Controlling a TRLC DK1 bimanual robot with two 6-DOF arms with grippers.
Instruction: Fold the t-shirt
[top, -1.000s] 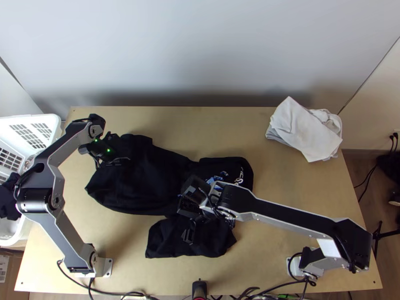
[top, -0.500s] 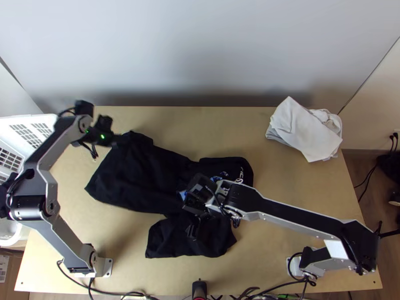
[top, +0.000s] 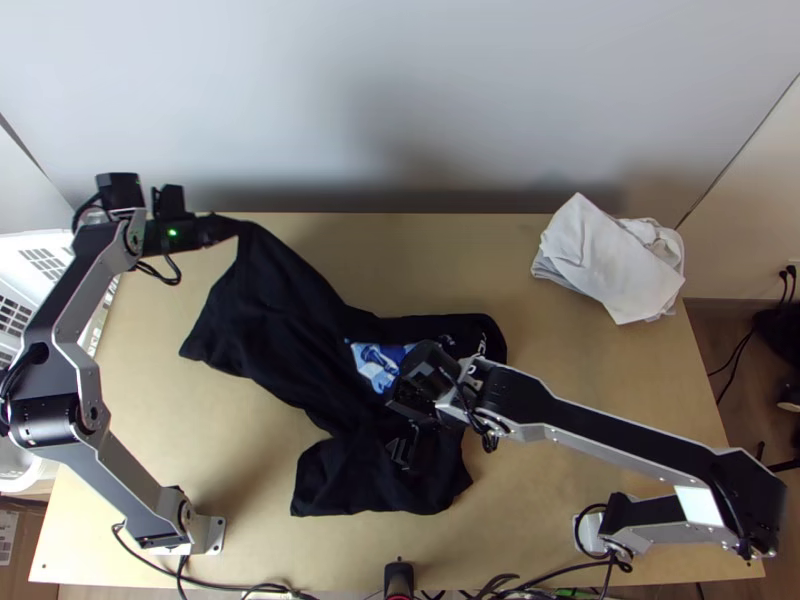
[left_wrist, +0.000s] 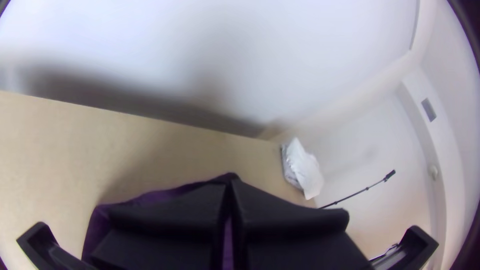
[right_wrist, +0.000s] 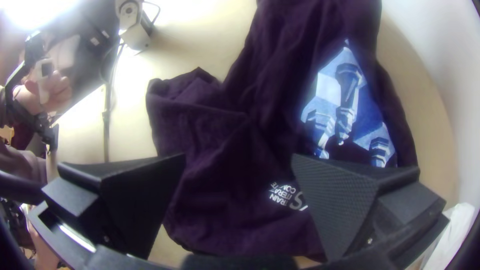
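Top view: a black T-shirt (top: 290, 330) lies across the left and middle of the light wooden tabletop (top: 570, 400), running from near the far left corner down toward the near edge. The left gripper (top: 222, 229), at the far left, holds the shirt's far left end, its fingers pressed together on the cloth. From that grip the fabric is drawn to a narrow point, then widens as it runs back toward the middle. The right gripper (top: 408, 442) is over the near middle part of the shirt, its fingers set wide apart with nothing held between them.

The shirt is neither flat nor neatly folded. It has an uneven outline: one broad panel slants from the left grip, a rounded part extends to the right, and a crumpled flap lies nearest the table's near edge. Where these parts meet, the cloth bunches into soft creases, clearest in the right wrist view. A blue and white printed picture (top: 378, 362) faces up near the middle, with small white lettering (right_wrist: 287, 196) farther along the cloth. Well apart, at the far right, sits a loosely folded white cloth (top: 610, 255).
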